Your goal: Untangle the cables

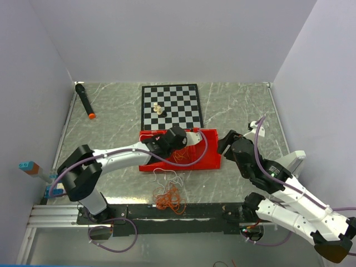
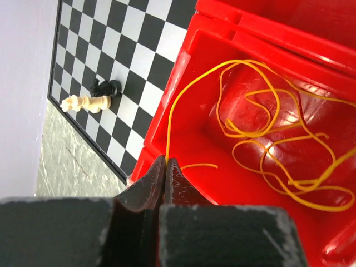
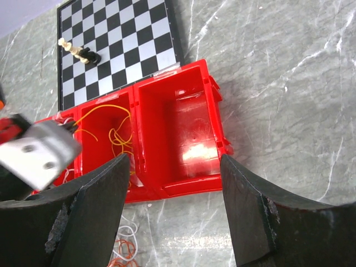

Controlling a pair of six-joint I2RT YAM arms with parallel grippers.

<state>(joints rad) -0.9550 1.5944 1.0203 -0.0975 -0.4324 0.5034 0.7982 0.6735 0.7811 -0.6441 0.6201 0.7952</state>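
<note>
A red three-compartment box [image 1: 210,158] lies open in the middle of the table. A yellow-orange cable [image 2: 168,128] lies looped in its middle compartment. My left gripper [image 2: 166,161] is shut on one strand of it at the compartment's edge. On the table in front of the box, a white cable [image 1: 167,178] and a red-orange cable [image 1: 170,199] lie together in a loose tangle. In the right wrist view, both cables show between the fingers' lower left, white [image 3: 130,231] above red-orange [image 3: 119,258]. My right gripper [image 3: 173,158] hangs open just right of the box's right edge, holding nothing.
A chessboard [image 1: 171,105] lies behind the box, with a few chess pieces [image 1: 157,108] near its left side. A black microphone with an orange tip [image 1: 84,100] rests at the far left. A blue and brown block [image 1: 28,166] sits at the left edge. Walls enclose the table.
</note>
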